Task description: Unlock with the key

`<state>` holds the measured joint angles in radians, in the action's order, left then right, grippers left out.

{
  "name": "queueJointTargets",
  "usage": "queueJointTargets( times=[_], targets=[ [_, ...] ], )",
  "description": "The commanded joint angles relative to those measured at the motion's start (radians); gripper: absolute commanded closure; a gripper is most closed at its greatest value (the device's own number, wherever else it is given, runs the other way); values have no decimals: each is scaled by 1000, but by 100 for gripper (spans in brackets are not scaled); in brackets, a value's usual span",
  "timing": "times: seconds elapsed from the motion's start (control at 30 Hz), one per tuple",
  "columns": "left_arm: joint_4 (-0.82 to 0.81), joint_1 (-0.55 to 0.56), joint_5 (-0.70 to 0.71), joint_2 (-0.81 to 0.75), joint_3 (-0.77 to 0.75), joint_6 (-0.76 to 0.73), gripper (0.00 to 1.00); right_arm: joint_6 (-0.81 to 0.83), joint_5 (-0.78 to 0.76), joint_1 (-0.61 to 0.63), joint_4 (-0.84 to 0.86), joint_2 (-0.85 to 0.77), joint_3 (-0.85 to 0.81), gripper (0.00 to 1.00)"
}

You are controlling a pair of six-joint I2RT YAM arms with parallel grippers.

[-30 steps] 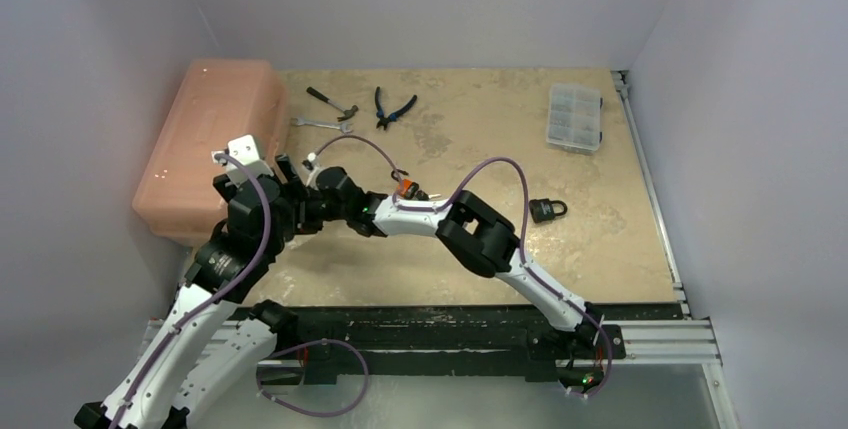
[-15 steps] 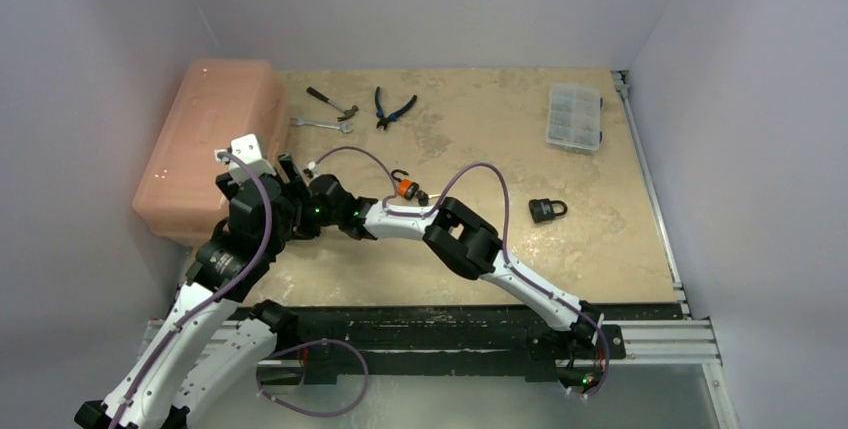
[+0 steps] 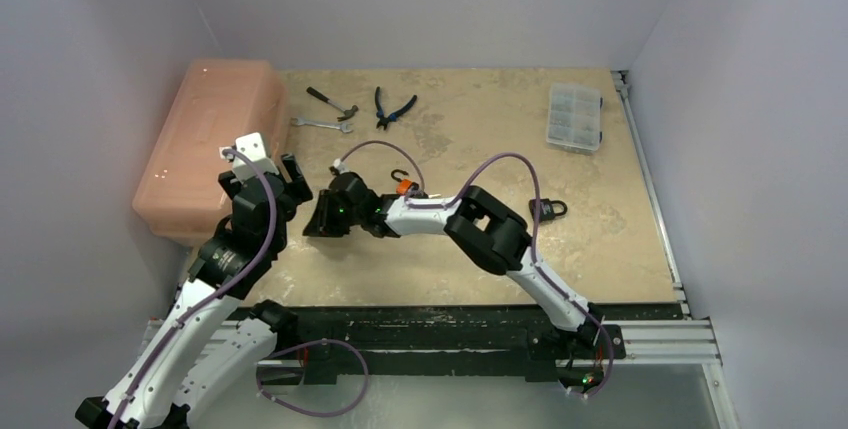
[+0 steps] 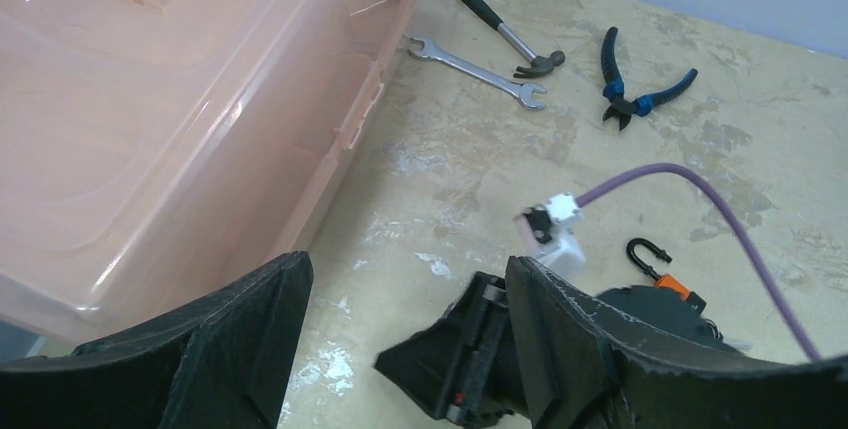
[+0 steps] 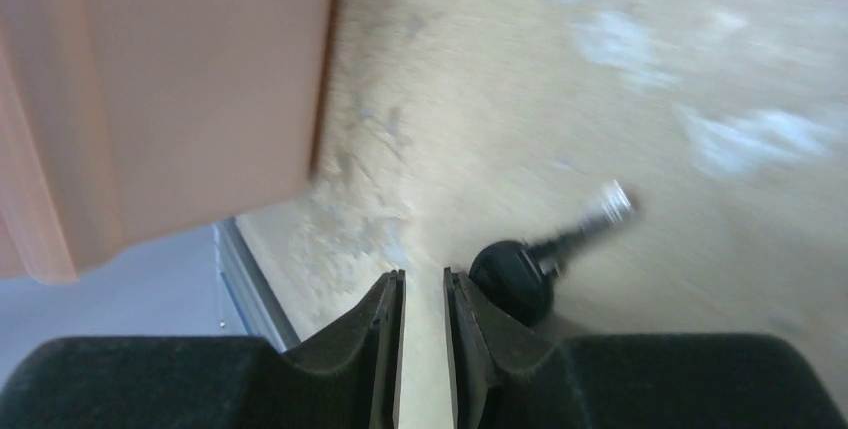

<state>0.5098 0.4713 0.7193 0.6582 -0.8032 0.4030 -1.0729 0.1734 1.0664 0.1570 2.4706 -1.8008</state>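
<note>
A key (image 5: 515, 277) with a round black head and a silver shaft lies on the table, touching the outer side of my right gripper's (image 5: 423, 284) right finger. That gripper is low over the table, its jaws nearly shut with a narrow gap and nothing between them. It shows in the top view (image 3: 322, 219) and the left wrist view (image 4: 470, 359). My left gripper (image 4: 405, 279) is wide open and empty just left of it (image 3: 290, 181). A black padlock (image 3: 546, 210) lies to the right. A small orange padlock (image 3: 404, 187) sits behind the right arm (image 4: 668, 284).
A large pink plastic box (image 3: 210, 139) stands at the left edge (image 4: 150, 99) (image 5: 150, 79). A hammer (image 3: 330, 101), wrench (image 3: 320, 124) and pliers (image 3: 393, 109) lie at the back. A clear organizer case (image 3: 575, 117) is at the back right.
My right gripper was up against the left gripper's jaws; it has pulled back to the right and down toward the table. The left gripper stays open and has shifted slightly.
</note>
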Motion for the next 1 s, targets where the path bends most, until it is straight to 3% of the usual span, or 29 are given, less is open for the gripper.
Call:
queueJointTargets(
  times=[0.0, 0.2, 0.37, 0.57, 0.7, 0.97],
  targets=[
    [-33, -7, 3, 5, -3, -20, 24, 69, -50, -41, 7, -143, 201, 72],
    [-34, -7, -6, 12, -6, -31, 25, 121, -78, -68, 79, -332, 484, 74],
    [-33, -7, -5, 10, -6, -35, 25, 250, -129, -58, 14, -451, 545, 71],
    [-34, -7, -3, 6, -5, -38, 25, 401, -59, -14, 25, -453, 435, 58],
    [-34, -7, -6, 4, -5, -39, 25, 360, 63, -16, 66, -363, 319, 51],
    [-34, -7, -9, 0, -4, -43, 25, 257, 158, -59, 123, -146, 122, 42]
  ],
)
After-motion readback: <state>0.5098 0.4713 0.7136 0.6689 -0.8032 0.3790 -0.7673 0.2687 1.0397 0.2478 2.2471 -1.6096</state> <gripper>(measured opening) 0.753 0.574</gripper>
